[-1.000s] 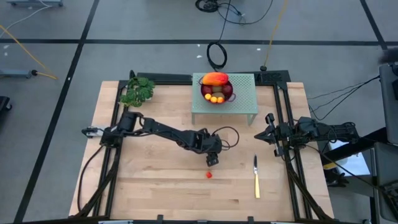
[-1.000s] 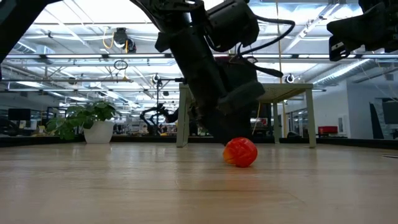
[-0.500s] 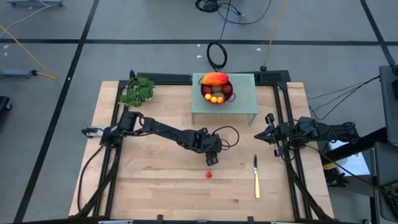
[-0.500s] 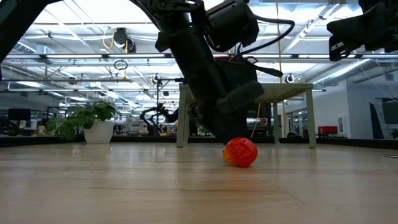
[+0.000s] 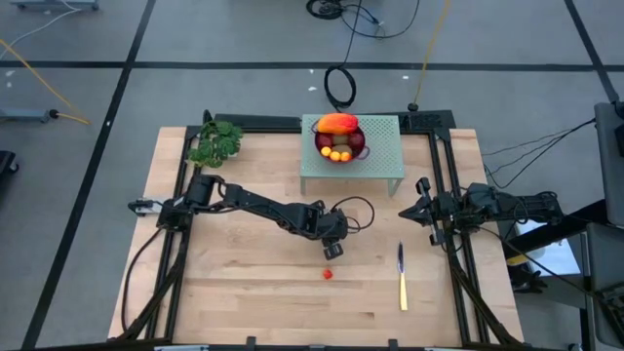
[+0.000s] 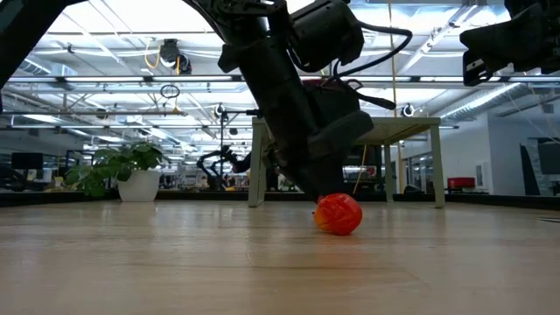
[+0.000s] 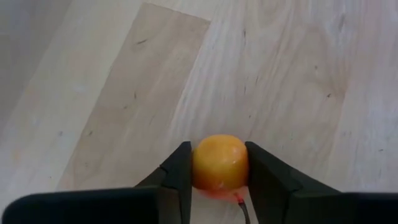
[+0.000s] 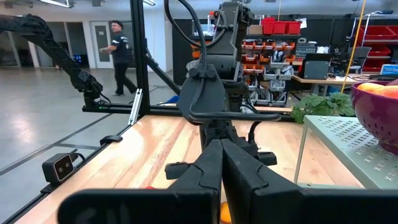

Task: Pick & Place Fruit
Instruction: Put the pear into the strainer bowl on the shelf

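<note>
While my left gripper [image 7: 217, 180] is clamping 1 small orange fruit [image 7: 219, 162], I'm centring it between both pads before lifting; right gripper [image 8: 221, 163] clenched.

Right end effector [image 8: 221, 163] shut, facing the left arm [image 8: 214, 93]; perhaps fruit [image 8: 380, 88] in purple bowl [image 8: 376, 118]

The left arm reaches from the left edge out across the middle of the tabletop, elbow bent, its wrist tipped steeply down. The left gripper [image 5: 334, 251] sits low at the surface, jaws drawn in on both sides of a small piece. The right arm waits folded at the right edge, the right gripper [image 5: 421, 208] with jaws pressed together.
</note>
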You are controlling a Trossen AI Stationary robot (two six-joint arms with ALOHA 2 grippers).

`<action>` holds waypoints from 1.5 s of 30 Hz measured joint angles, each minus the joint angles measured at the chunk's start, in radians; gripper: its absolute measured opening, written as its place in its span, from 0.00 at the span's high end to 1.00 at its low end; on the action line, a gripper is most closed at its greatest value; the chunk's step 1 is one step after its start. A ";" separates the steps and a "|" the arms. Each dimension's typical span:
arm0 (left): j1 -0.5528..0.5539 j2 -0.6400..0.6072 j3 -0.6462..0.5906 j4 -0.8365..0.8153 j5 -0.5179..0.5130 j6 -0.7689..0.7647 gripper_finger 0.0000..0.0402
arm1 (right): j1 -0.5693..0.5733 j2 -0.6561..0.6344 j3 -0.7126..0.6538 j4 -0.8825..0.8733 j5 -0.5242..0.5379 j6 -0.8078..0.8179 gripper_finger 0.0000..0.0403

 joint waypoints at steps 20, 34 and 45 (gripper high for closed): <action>0.010 -0.179 0.000 -0.022 0.020 -0.052 0.68 | 0.000 0.000 0.000 0.011 -0.001 0.007 1.00; 0.002 -0.405 0.001 0.146 -0.059 -0.086 0.67 | 0.000 0.000 0.000 0.026 -0.002 0.000 1.00; 0.057 -0.472 0.001 0.283 -0.271 0.004 0.67 | 0.000 0.000 0.000 0.026 -0.002 0.000 1.00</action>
